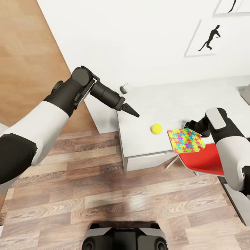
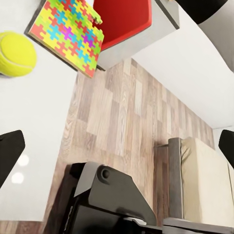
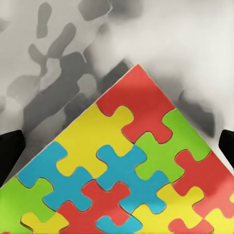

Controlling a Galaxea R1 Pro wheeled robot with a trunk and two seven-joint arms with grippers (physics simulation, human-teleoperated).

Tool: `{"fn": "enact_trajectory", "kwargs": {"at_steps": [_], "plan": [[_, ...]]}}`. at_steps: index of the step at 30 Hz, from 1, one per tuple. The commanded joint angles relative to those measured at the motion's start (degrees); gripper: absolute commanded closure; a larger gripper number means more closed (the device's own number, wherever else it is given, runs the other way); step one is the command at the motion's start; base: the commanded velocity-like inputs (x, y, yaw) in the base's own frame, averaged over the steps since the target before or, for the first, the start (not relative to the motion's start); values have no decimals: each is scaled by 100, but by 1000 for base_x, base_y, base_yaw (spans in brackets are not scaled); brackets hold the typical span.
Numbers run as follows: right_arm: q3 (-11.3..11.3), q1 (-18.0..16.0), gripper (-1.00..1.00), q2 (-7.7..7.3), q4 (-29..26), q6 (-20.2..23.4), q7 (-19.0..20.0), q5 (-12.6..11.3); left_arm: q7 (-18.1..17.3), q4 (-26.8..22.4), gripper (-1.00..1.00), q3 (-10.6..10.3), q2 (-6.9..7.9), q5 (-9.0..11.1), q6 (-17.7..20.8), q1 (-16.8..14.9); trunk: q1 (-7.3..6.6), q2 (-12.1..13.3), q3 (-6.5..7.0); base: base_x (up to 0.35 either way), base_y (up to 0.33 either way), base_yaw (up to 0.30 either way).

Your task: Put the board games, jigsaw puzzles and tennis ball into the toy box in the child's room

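Note:
One jigsaw puzzle [image 1: 184,140] [image 2: 68,34] [image 3: 122,165] lies at the front edge of the pale table [image 1: 156,104], its near side past the edge. My right gripper [image 1: 189,126] [image 3: 117,151] is open right over it. I cannot tell whether the fingers touch the sheet, which is wider than the gap between them. The tennis ball [image 1: 156,128] [image 2: 15,52] rests on the table just left of the puzzle. My left gripper [image 1: 133,113] [image 2: 117,146] hangs open over the table's left end, empty. The board games are out of view. A light grey corner [image 1: 246,94] shows at the table's far right; I cannot tell if it is the toy box.
A red chair [image 1: 205,161] [image 2: 122,19] is tucked under the table below the puzzle. The bed [image 2: 204,185], with its beige mattress, stands behind my base [image 2: 107,200] across the wooden floor. A white wall with framed silhouettes [image 1: 208,38] backs the table.

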Motion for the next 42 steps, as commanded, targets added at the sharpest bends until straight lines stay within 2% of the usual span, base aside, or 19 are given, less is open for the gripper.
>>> {"fn": "enact_trajectory", "kwargs": {"at_steps": [1, 8, 42], "plan": [[0, 1, -100, 1, 314, 20, -54, -130, -47, 0, -100, -1, -2, -63, 60, -5, 4, -7, -9, -87, 0, 0], [5, 1, -100, 1, 314, 20, -54, -130, -47, 0, -100, 3, -2, -152, 60, -5, 4, -7, -9, -77, 0, 0], [-2, 1, -100, 10, 314, 20, -54, -130, -47, 0, -100, -6, 16, -157, 60, -5, 4, -7, -9, -32, 0, 0]]}}
